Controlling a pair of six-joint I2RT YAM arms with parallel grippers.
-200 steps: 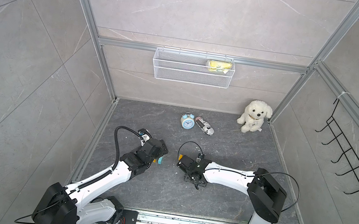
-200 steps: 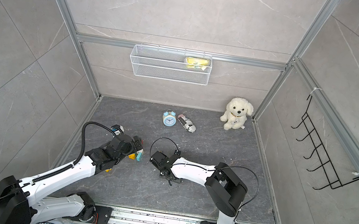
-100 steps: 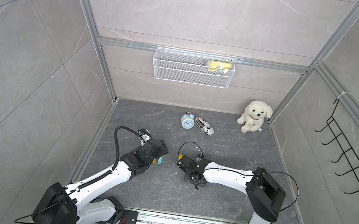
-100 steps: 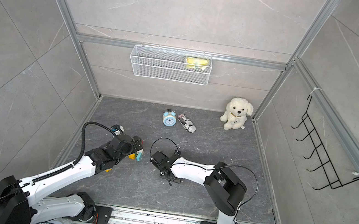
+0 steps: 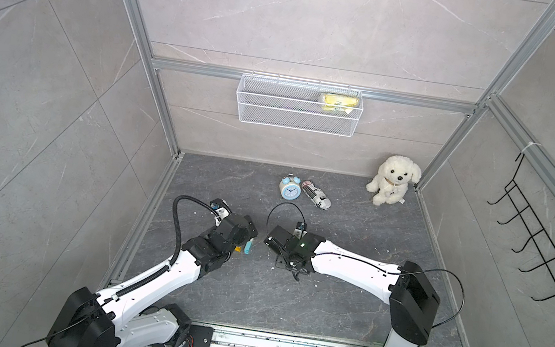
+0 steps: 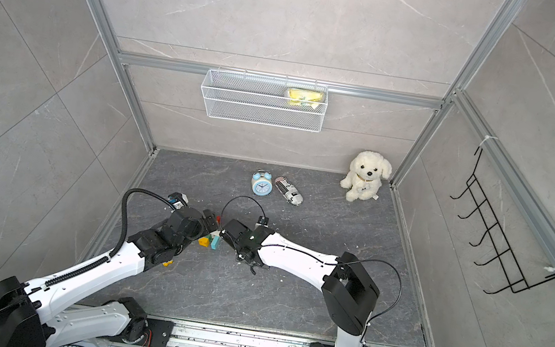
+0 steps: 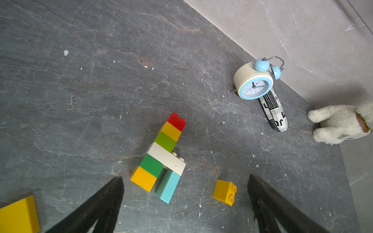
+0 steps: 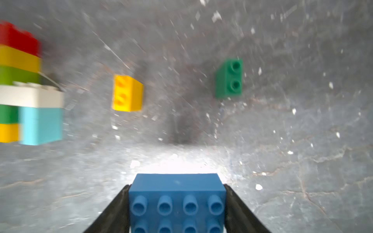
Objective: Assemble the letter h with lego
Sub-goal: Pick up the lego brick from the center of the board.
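While right gripper (image 8: 176, 188) clamps blue brick (image 8: 177, 194), stack (image 7: 161, 155) nearby

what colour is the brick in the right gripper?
Blue. The brick shows best in the right wrist view, held by the right gripper.

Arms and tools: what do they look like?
Both arms have white shells and black joints. The left arm carries a ribbed black conduit; the right arm has thin black cables and a green light. The left tool and right tool have black tapered fingers.
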